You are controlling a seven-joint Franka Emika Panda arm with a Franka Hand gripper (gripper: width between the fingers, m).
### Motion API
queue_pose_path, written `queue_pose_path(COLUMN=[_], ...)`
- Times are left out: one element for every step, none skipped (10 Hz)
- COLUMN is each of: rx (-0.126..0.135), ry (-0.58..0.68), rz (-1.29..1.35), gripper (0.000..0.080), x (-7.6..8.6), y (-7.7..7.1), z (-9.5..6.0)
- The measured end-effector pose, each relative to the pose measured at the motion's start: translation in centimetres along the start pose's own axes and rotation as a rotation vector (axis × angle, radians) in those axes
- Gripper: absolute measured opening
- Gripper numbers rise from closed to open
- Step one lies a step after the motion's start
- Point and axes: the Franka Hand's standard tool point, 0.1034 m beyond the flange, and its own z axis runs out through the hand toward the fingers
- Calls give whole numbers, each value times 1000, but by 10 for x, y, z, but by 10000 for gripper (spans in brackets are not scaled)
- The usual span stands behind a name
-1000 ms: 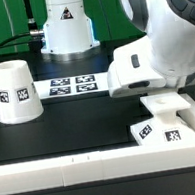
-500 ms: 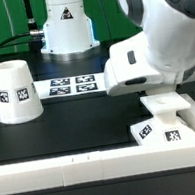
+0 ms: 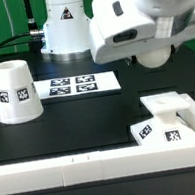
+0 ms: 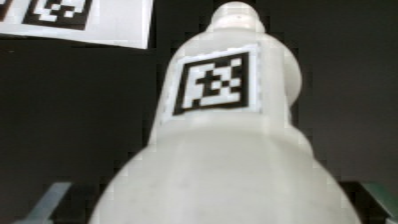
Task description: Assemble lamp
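Observation:
My gripper [image 4: 214, 208] is shut on the round necked bulb [image 4: 214, 130], which fills the wrist view with its tag facing the camera. In the exterior view the bulb [image 3: 156, 49] hangs under the raised hand, above and behind the low square base [image 3: 174, 117]. The base lies at the exterior view's right front, against the rail, with nothing on it. The conical shade [image 3: 14, 93] stands on its wide end at the exterior view's left. My fingers are mostly hidden by the bulb.
The marker board [image 3: 79, 85] lies flat at the middle back, and also shows in the wrist view [image 4: 71, 20]. A long white rail [image 3: 86, 169] runs along the front edge. The arm's white pedestal [image 3: 65, 29] stands behind.
The hand has risen from just over the base, carrying the bulb; the base's top now shows uncovered.

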Motion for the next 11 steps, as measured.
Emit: queue_pose_path(rx=[0,0,0,-2,-6,-10,-14,-15,-14,-13,-21], ry=[42,37,91,197,241,318,385,414,463,482,597], rz=[1,2,2,4,-4,-33,-38,-45,-47,-44,-43], gripper=[573,573,573,573,573,573,573,573,573,573,573], x=[7,6,15,22,18,22,21,17,16,13,23], y=[0,0,0,0,2,8,11,14,16,18,18], z=[3,6,1,-4,-3,-12,-26,-39,-57,-66,-71])
